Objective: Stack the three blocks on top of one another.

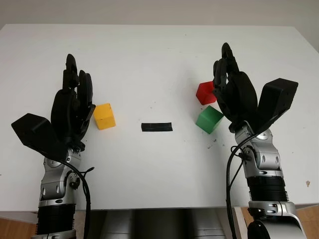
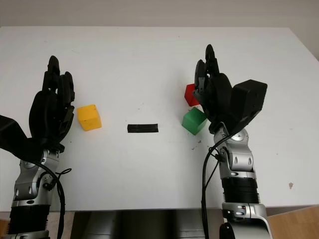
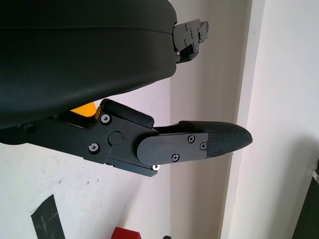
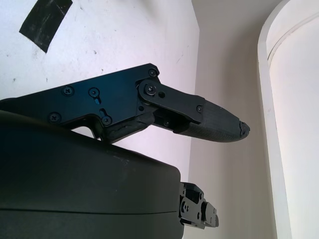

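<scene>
A yellow block (image 1: 104,116) sits on the white table (image 1: 149,59) at the left. My left hand (image 1: 75,102) is raised just left of it, open and holding nothing. A red block (image 1: 205,92) and a green block (image 1: 209,119) stand close together at the right, the green one nearer to me. My right hand (image 1: 234,89) hovers open just right of them, partly covering the red block's right side. In the left wrist view a corner of the yellow block (image 3: 83,109) peeks past the hand's shell, and the red block (image 3: 127,233) shows at the picture's edge.
A strip of black tape (image 1: 156,127) lies on the table between the yellow block and the green one. Small dark specks mark the surface near the green block. The table's front edge (image 1: 164,206) runs just behind my forearms.
</scene>
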You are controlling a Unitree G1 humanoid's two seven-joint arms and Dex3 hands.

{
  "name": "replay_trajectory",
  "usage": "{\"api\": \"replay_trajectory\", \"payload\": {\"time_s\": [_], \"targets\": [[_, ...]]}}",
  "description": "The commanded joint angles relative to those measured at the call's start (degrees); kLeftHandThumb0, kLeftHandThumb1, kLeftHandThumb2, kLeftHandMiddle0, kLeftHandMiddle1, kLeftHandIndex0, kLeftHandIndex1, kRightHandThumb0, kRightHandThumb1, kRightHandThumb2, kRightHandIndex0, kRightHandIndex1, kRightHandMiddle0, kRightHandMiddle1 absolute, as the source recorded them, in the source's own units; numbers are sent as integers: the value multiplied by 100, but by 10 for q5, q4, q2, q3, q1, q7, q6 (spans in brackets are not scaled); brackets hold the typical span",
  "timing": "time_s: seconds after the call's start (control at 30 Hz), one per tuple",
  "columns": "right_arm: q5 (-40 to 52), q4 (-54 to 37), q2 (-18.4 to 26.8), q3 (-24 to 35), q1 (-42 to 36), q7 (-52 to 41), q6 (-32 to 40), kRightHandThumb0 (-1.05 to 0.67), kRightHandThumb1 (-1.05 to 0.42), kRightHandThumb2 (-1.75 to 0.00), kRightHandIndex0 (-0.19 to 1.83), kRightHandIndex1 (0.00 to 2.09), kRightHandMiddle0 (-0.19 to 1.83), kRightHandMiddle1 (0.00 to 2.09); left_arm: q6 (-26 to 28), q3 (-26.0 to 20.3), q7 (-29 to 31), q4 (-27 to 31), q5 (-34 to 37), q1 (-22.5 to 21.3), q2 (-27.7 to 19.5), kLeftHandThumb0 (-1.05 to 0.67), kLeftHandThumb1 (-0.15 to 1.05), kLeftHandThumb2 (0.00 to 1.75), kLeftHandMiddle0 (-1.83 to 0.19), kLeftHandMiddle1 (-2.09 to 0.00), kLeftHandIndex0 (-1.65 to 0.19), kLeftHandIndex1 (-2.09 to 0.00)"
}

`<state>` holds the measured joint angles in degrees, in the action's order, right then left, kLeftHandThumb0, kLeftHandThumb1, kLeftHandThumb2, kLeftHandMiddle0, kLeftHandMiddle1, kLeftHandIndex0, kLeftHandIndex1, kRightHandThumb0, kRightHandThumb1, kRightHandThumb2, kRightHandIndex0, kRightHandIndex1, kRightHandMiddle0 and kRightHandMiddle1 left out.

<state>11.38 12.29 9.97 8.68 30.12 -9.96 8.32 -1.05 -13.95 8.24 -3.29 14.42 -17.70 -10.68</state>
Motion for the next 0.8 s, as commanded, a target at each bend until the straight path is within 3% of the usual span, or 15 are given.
{"api": "replay_trajectory", "payload": {"time_s": [0.0, 0.43, 0.77], "targets": [[-1, -3, 5, 1, 6, -2, -5, -67, -105, -75, -19, 0, -19, 0, -3, 2, 1, 8, -3, 0, -2, -77, 105, 47, 19, 0, 19, 0], [-2, 2, 6, 2, 19, -7, -7, -67, -105, -75, -19, 0, -19, 0, -4, 1, 1, -10, -5, -16, -6, -76, 105, 47, 19, 0, 19, 0], [10, -34, 47, -1, 31, -70, 6, -69, -105, -72, -19, 0, -19, 0, -1, -2, 1, 1, -9, -8, -17, -78, 105, 49, 19, 0, 19, 0]]}}
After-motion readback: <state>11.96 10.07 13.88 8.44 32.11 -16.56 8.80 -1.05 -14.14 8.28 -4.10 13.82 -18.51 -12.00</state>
